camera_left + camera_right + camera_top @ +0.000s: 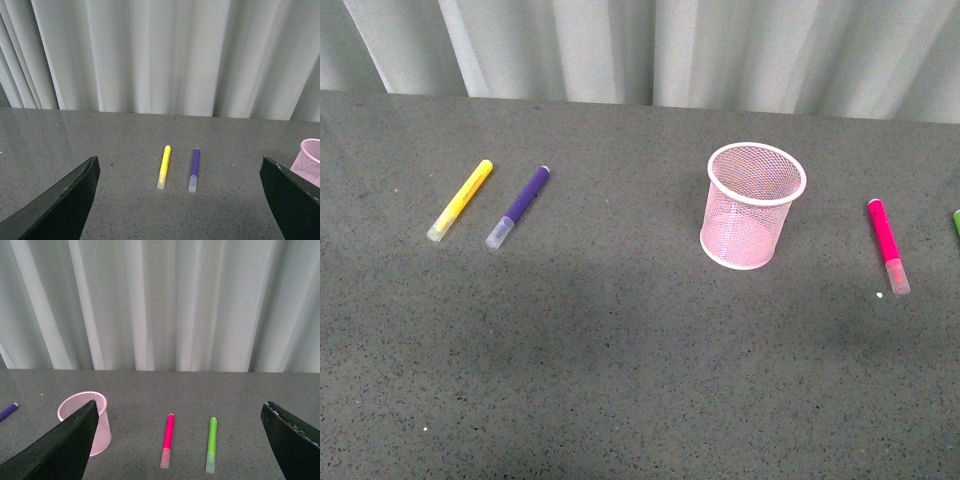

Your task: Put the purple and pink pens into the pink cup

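Reaching for a first pen is the step in hand, as I judge it: neither pen is in the cup point(740, 235), which stands upright with nothing showing inside.

The left end effector point(178, 161) has its fingers spread wide and holds nothing. The purple pen point(194, 164) lies flat on the surface point(125, 200) ahead of it, within the span of the fingers. The yellow pen point(164, 161) lies just beside it and parallel. The cup sits beyond the finger on the purple pen's side.

The right end effector point(180, 404) is likewise spread and unladen. The pink pen point(167, 439) lies ahead of it within the span, with the green pen point(211, 444) near it on the side away from the cup. The cup is partly hidden behind the other finger.

Each arm should take the pen in front of it. Aim for the coloured barrel, not the clear cap, which may slip or pull off. The fingers already stand either side of the barrel's length, so little wrist turn seems needed. Narrow the spread before descending so the neighbouring pen is not caught or nudged. Come down until the tips nearly touch the surface, then close. Lift, tilt the pen upright, and let go low over the cup's mouth, since a light mesh cup could tip if its rim is struck.
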You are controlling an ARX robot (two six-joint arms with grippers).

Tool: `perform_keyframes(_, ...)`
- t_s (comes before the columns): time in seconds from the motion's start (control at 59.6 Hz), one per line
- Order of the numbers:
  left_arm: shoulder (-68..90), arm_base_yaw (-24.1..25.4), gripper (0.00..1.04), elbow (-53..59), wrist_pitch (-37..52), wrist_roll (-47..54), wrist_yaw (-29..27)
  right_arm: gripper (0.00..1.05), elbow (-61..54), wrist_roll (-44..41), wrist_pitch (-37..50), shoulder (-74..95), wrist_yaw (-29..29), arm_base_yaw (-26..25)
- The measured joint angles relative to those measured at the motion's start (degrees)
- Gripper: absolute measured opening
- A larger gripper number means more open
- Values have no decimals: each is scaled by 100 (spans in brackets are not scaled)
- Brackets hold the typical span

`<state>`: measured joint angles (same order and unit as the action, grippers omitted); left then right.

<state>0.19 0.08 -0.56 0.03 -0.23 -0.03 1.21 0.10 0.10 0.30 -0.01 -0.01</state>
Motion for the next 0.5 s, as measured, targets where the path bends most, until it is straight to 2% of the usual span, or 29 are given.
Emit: perform_keyframes(0.503, 0, 0, 98, 0, 0, 0, 0, 98, 0, 0, 0, 0, 0, 0)
